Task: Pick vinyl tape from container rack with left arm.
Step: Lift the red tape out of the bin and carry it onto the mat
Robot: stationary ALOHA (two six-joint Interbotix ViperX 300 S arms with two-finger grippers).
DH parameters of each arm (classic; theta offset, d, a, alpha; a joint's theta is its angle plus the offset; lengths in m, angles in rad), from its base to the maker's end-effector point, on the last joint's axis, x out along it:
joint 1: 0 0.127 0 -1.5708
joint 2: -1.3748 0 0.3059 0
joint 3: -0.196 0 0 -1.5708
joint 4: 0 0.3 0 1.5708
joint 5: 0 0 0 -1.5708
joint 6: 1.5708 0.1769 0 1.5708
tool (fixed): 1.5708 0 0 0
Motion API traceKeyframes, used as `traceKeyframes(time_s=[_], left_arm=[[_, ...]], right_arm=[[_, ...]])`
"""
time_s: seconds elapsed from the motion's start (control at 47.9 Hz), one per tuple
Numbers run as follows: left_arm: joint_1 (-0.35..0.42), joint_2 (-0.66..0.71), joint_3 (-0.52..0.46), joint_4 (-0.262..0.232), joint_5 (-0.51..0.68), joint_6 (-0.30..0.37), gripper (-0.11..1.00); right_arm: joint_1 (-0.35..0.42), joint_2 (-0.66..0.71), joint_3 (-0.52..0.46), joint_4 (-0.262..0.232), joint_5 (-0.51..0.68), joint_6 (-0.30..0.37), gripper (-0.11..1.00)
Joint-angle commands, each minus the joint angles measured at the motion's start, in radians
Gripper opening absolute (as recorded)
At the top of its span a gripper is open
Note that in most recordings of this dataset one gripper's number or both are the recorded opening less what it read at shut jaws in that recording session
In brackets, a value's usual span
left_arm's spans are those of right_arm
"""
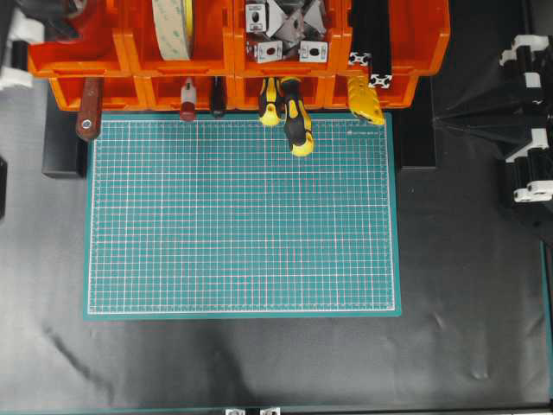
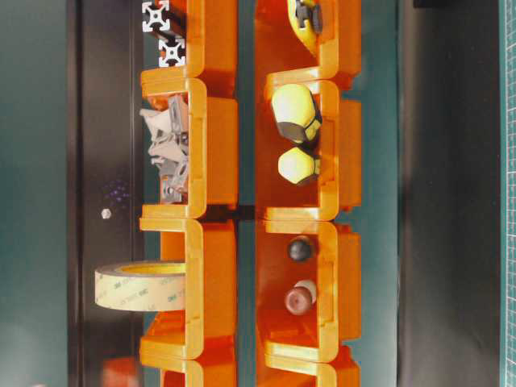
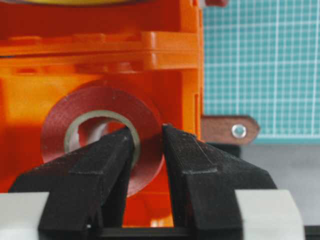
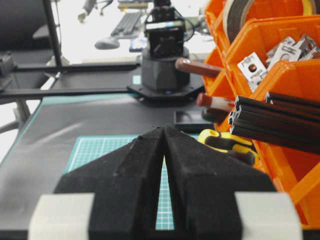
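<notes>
Orange container rack [image 3: 100,45], vinyl tape [image 3: 95,107] just above it (roughly flat), left gripper [image 3: 149,135] pinching its wall.

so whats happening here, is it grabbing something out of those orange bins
Yes. The left pincer is just above a bin of the container rack and has closed on the wall of the vinyl tape, one finger through the white core and one outside the red ring. The roll has just been lifted out. The right pincer is shut and holds nothing, hanging to the right of the green cutting mat.
</notes>
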Motion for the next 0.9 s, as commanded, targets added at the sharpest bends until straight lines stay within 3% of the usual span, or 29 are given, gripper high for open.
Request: traceKeyframes(time_s=[0.0, 0.23, 0.439, 0.647, 0.877], left_arm=[[-0.026, -0.035, -0.081, 0.002, 0.006, -0.008, 0.20], [-0.195, -0.084, -0.135, -0.002, -0.029, -0.066, 0.20], [-0.393, -0.100, -0.112, -0.002, -0.178, -0.229, 0.20], [-0.518, -0.092, -0.018, -0.002, -0.371, -0.347, 0.20], [-0.563, -0.031, 0.161, -0.002, -0.630, -0.367, 0.20]], right_arm=[[0.002, 0.005, -0.025, 0.003, -0.011, 0.002, 0.00], [0.002, 0.005, -0.021, 0.003, -0.011, 0.000, 0.00], [0.002, 0.005, -0.021, 0.003, -0.009, 0.000, 0.00], [0.002, 0.003, -0.020, 0.003, -0.008, 0.002, 0.00], [0.002, -0.002, -0.021, 0.003, -0.008, 0.002, 0.00]])
